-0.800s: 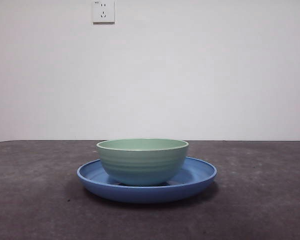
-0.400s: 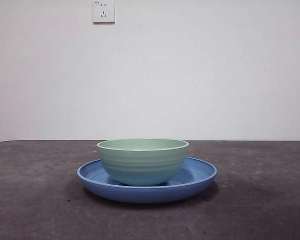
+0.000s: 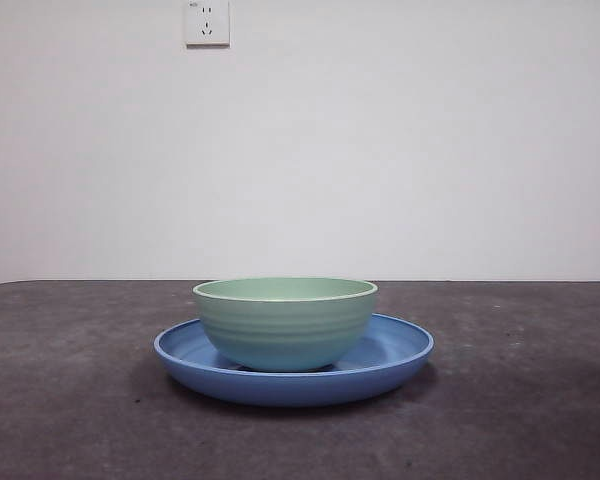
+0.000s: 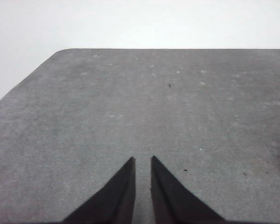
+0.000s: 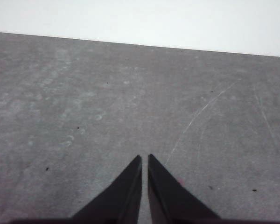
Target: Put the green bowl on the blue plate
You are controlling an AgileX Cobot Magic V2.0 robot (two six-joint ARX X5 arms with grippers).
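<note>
The green bowl (image 3: 285, 322) stands upright inside the blue plate (image 3: 400, 350) on the dark grey table, in the middle of the front view. Neither arm shows in the front view. My left gripper (image 4: 143, 161) is shut and empty over bare grey table in the left wrist view. My right gripper (image 5: 144, 158) is shut and empty over bare grey table in the right wrist view. Neither wrist view shows the bowl or the plate.
A white wall stands behind the table with a wall socket (image 3: 207, 22) at the top left. The table's corner and edge (image 4: 60, 51) show in the left wrist view. The table's far edge (image 5: 140, 44) shows in the right wrist view.
</note>
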